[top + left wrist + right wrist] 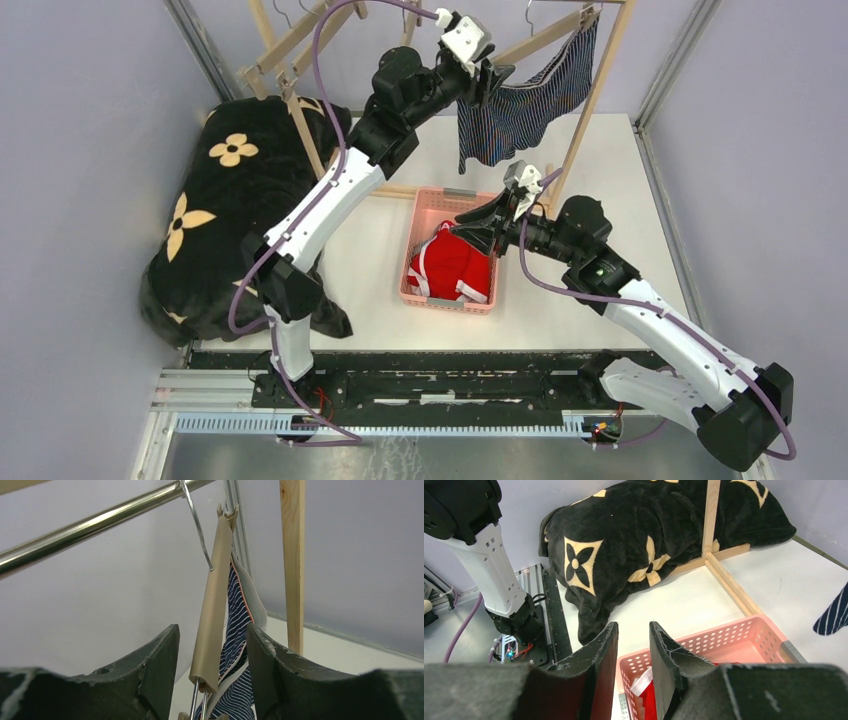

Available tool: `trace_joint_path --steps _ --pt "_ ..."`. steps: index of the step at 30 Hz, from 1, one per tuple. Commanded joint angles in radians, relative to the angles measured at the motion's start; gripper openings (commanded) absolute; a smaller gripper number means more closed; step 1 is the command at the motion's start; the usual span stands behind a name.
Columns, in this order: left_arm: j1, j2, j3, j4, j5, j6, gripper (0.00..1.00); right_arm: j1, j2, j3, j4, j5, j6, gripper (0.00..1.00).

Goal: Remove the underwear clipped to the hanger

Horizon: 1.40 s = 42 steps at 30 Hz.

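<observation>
Reaching high, the left gripper (212, 667) straddles the hanger (212, 615) bearing the boxers (520, 105), jaws released. The right gripper (634, 665) tilts over the pink basket (729, 639), jaws parted, empty.

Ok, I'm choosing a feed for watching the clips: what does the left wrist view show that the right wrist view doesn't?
Only the left wrist view: the tan hanger hooked on a metal rail, standing between the left gripper's open fingers, with the striped boxers hanging against it. Only the right wrist view: the pink basket holding red briefs, the black blanket, and the right gripper, open and empty. Both: the boxers (just a corner at the right wrist view's edge) and wooden rack posts.
</observation>
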<state>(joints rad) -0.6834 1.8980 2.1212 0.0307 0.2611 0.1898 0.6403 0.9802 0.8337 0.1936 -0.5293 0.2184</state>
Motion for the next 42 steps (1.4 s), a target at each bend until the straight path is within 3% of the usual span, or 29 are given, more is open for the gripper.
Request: trace_joint_path --steps 1,10,14,19,30,42 --pt "-0.007 0.021 0.068 -0.006 -0.023 0.043 0.57 0.008 -0.003 0.008 0.034 0.015 -0.016 0.38" --pt "-0.007 0.068 0.099 0.017 -0.025 0.038 0.41 0.011 -0.007 0.000 0.038 0.017 -0.016 0.38" --pt "-0.007 0.084 0.115 0.039 -0.020 0.026 0.16 0.014 -0.008 -0.004 0.043 0.018 -0.014 0.38" --pt "-0.007 0.094 0.129 0.032 -0.042 0.026 0.04 0.015 -0.023 -0.012 0.044 0.024 -0.019 0.38" --pt "-0.008 0.053 0.100 0.009 -0.090 0.051 0.03 0.015 -0.032 -0.019 0.049 0.028 -0.017 0.38" --pt "0.000 -0.093 -0.047 -0.022 -0.418 0.202 0.03 0.016 -0.032 -0.020 0.049 0.037 -0.021 0.38"
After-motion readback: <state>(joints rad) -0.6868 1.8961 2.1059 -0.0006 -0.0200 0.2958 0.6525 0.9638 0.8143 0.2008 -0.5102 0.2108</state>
